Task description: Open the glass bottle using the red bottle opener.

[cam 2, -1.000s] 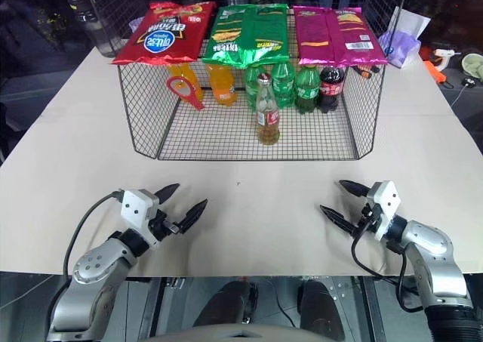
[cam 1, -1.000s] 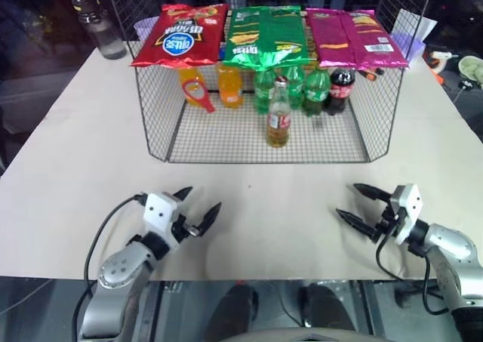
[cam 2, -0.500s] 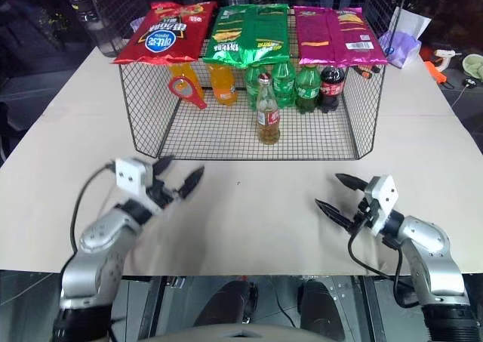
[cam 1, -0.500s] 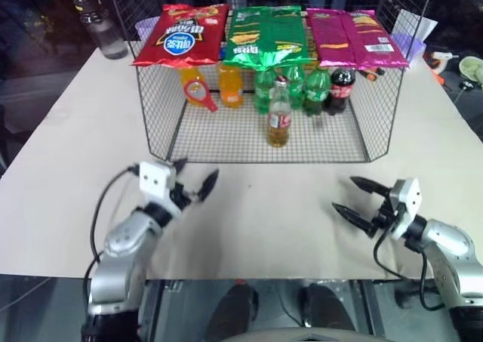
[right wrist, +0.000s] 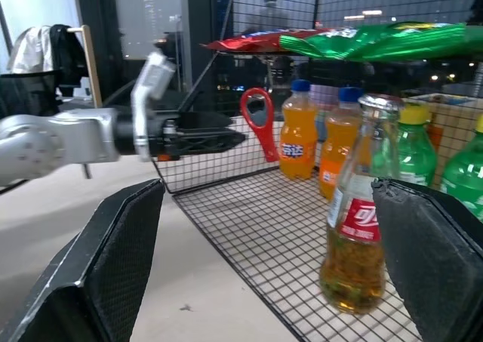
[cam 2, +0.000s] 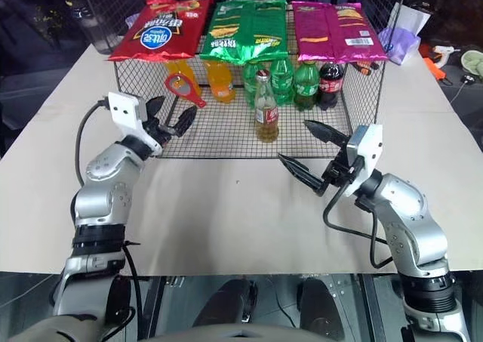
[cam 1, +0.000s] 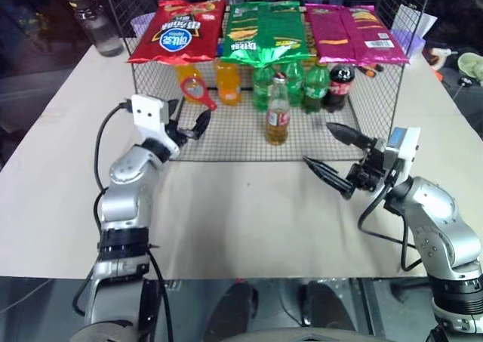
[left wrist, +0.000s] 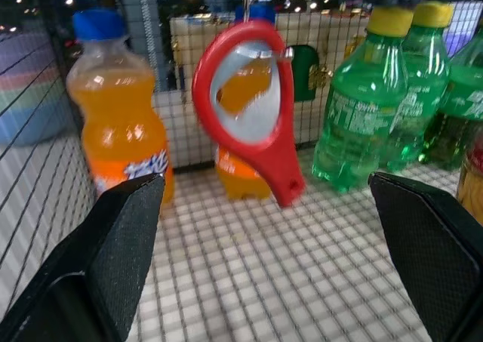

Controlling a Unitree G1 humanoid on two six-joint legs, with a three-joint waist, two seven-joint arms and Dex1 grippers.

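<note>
The glass bottle [cam 1: 277, 119] stands upright on the mesh floor of the wire rack, near its open front; it holds amber liquid and has a red-and-white label and a red cap. The red bottle opener [cam 1: 198, 93] hangs from the rack's top at the left, ring end up, in front of the orange bottles. My left gripper [cam 1: 189, 118] is open at the rack's front left corner, pointing at the red bottle opener [left wrist: 253, 104] a short way off. My right gripper [cam 1: 318, 146] is open, raised in front of the rack just right of the glass bottle [right wrist: 361, 229], clear of it.
The wire rack [cam 1: 226, 142] carries three chip bags [cam 1: 268, 29] on top. Inside at the back stand orange soda bottles [cam 1: 229, 81], green bottles [cam 1: 317, 89] and a dark cola bottle [cam 1: 341, 85]. A clear plastic bottle [cam 1: 94, 25] stands at the table's far left corner.
Both arms have risen off the table. The left gripper moved forward up to the rack's front left, near the opener. The right gripper moved up and leftward toward the bottle. Both stayed open.
</note>
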